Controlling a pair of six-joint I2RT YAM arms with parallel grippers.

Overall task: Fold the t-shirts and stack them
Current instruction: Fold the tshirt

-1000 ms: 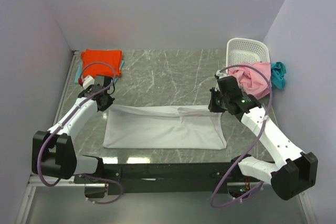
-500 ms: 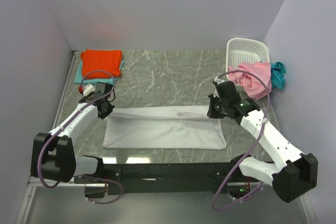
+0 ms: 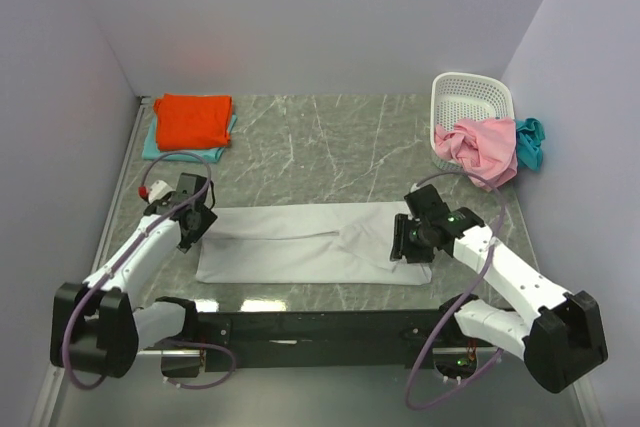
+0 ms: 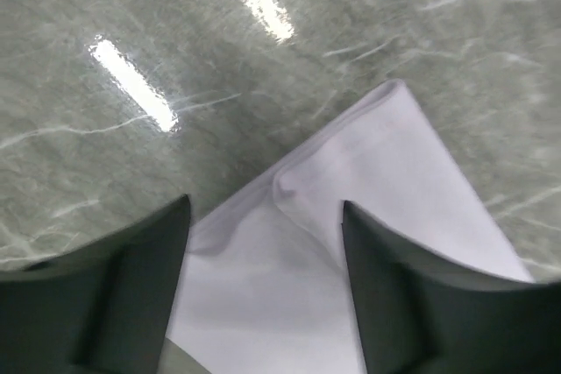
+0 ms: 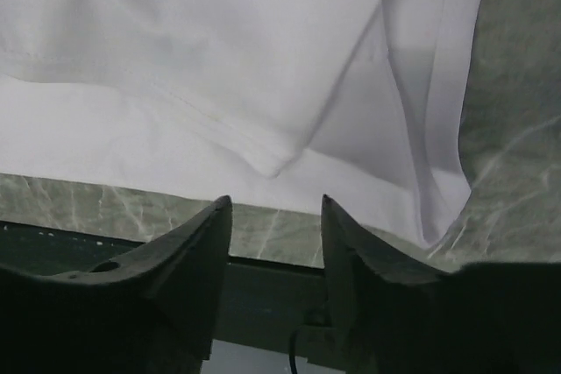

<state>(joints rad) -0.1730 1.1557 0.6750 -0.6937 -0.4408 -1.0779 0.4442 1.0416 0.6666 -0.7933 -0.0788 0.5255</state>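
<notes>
The large white t-shirt (image 3: 310,247) lies flat as a long folded strip near the table's front edge. My left gripper (image 3: 192,228) hovers at its left end, open, with a folded cloth corner (image 4: 289,186) beneath the gap (image 4: 265,209) and nothing gripped. Over the strip's right end my right gripper (image 3: 401,247) is open too; a folded flap's corner (image 5: 273,164) lies just beyond its fingertips (image 5: 274,204). An orange-red t-shirt (image 3: 192,119) sits folded on a pale aqua one (image 3: 149,145) at the back left.
A white perforated basket (image 3: 470,99) stands at the back right, with a pink t-shirt (image 3: 482,147) spilling over its front and a teal-blue one (image 3: 530,141) beside it. Side walls close in the table. The black arm rail (image 3: 320,327) runs along the near edge.
Both grippers came toward the near edge with the white t-shirt's far edge, laying it over the lower half, then opened and let go of the cloth.
</notes>
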